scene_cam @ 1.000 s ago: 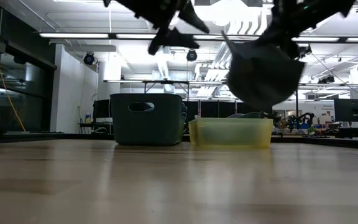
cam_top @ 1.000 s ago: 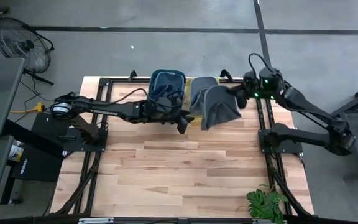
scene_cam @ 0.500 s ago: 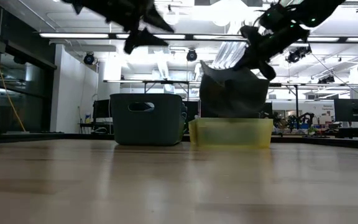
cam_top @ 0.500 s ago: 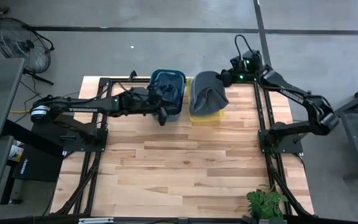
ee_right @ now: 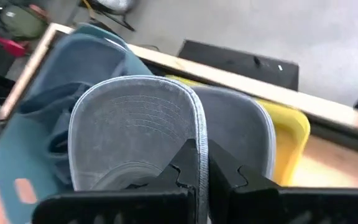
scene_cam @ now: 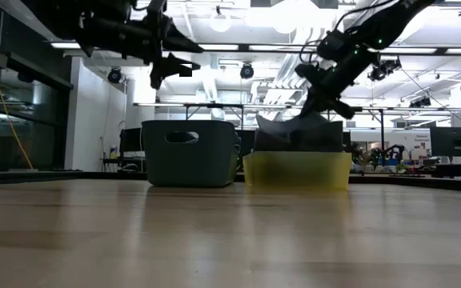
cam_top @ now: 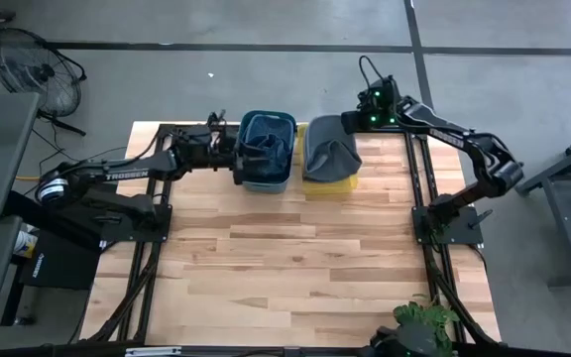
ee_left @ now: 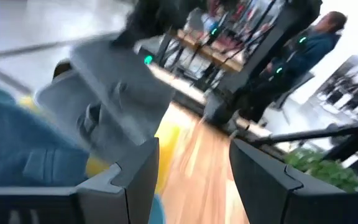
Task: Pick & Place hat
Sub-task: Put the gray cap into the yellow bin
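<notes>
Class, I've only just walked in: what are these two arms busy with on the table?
The right end effector is shut on the brim of a grey hat and holds it low over the yellow bin at the table's far edge. In the low view the hat already sits partly inside that bin, not yet let go. The left end effector hangs open and empty above the blue bin, which stands next to the yellow one.

Both arms are dark, almost black, with slim links and round joints. The left arm [cam_top: 117, 176] carries white lettering along its link and a pale ring at its elbow joint. The right arm [cam_top: 454, 139] shows small green lights and a thin black looping cable.
</notes>
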You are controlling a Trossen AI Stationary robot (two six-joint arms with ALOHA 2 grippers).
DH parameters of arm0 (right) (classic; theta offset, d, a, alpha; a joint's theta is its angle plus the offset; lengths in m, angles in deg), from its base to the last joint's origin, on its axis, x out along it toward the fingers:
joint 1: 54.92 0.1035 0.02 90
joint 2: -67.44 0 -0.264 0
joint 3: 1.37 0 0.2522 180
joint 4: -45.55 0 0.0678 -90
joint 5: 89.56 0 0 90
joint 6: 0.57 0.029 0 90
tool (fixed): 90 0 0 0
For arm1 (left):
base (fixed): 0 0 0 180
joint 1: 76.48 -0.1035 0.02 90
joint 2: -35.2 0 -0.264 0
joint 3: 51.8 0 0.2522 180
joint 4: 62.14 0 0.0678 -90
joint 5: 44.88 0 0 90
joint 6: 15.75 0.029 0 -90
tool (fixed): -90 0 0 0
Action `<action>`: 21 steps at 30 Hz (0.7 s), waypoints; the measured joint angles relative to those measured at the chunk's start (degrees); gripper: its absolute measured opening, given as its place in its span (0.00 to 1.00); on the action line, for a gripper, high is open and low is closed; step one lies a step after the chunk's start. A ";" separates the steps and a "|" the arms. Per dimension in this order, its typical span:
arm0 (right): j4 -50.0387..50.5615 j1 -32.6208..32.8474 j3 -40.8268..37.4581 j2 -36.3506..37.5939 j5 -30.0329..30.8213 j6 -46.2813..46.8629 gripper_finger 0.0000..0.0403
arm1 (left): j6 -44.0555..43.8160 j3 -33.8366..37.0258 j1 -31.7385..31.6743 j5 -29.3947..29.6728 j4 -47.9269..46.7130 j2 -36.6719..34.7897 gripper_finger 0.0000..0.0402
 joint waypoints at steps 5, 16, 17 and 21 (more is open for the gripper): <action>-0.88 0.14 -0.35 -3.03 1.29 2.23 0.01 | 0.45 0.61 -4.11 -5.73 0.86 0.06 0.48; -5.20 1.44 -0.35 -11.35 5.33 4.17 0.01 | 0.34 0.54 -12.11 -16.30 5.39 -0.02 0.48; -5.22 1.44 -0.35 -11.77 5.93 4.21 0.01 | 0.31 0.54 -12.50 -16.95 5.43 -0.02 0.48; -5.93 1.44 -0.35 -13.34 6.65 4.19 0.01 | 0.34 0.54 -13.28 -18.01 5.09 -0.02 0.48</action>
